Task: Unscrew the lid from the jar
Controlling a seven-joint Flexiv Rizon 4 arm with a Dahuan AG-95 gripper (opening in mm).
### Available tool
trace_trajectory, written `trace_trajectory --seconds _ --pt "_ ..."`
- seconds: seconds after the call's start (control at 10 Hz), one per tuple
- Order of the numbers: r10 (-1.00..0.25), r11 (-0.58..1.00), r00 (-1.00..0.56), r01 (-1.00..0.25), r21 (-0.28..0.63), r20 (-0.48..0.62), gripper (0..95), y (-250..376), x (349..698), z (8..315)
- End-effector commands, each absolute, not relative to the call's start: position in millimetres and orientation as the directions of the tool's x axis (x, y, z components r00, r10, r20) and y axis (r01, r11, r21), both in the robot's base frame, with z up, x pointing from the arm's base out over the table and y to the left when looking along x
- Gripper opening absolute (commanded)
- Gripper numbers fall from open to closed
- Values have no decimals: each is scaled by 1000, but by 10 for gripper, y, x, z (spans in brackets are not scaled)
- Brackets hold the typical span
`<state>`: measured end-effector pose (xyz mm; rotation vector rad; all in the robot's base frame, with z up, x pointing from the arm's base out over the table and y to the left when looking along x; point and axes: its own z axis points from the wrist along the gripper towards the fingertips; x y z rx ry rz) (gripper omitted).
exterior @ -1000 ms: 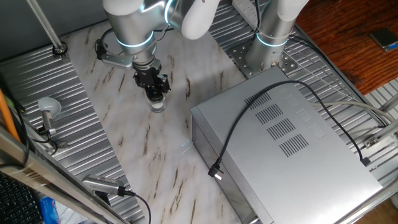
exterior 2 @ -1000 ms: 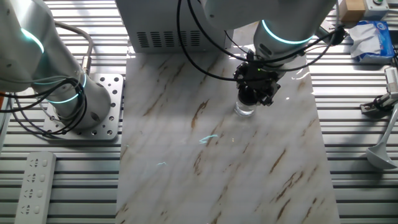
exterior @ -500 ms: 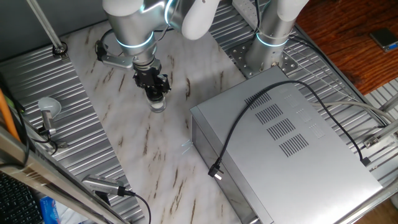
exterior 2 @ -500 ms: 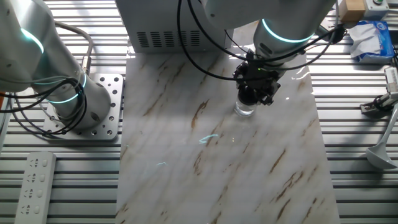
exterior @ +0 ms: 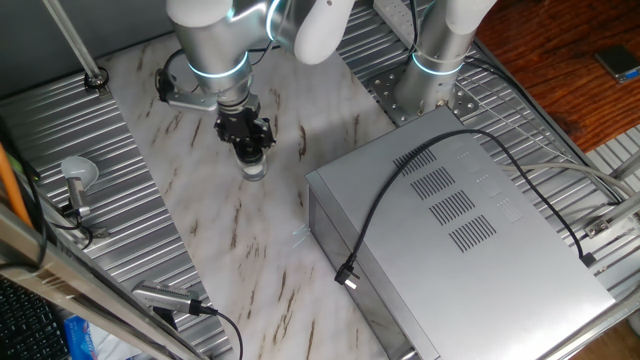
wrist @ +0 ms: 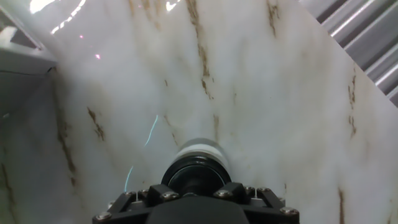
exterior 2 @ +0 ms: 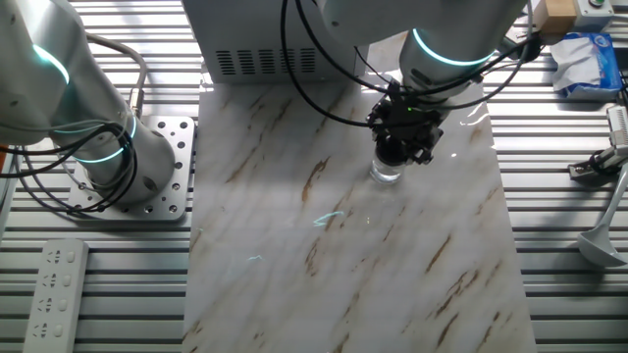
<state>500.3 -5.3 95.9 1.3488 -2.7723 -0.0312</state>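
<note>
The tiny clear jar (exterior: 256, 171) stands upright on the marble slab, under my gripper (exterior: 249, 148). In the other fixed view the jar (exterior 2: 386, 175) shows just below the black fingers of the gripper (exterior 2: 398, 149). In the hand view the dark round lid (wrist: 195, 172) sits between my fingers (wrist: 151, 194), with the pale jar (wrist: 200, 150) rim behind it. The gripper (wrist: 194, 188) is shut on the lid, pointing straight down. In both fixed views the fingers partly hide the lid.
A large grey metal box (exterior: 460, 230) with a black cable fills the right side. The second arm's base (exterior 2: 128, 176) stands on a bolted plate. A ladle is on the left, and a camera is at the ribbed table.
The wrist has turned slightly about its vertical axis while staying on the lid. The jar stays in the same spot.
</note>
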Motion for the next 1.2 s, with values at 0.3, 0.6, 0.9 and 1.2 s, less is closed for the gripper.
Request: trace_trajectory --seconds 0.3,0.6,0.9,1.2 --pt "-837 547 -546 -836 40 42 0 -47 5000 908" --pt "-845 535 -533 -844 43 38 0 -45 5001 907" --pt "-839 543 -541 -839 42 53 0 -43 5000 898" --pt "-835 549 -546 -834 44 65 0 -35 4993 854"
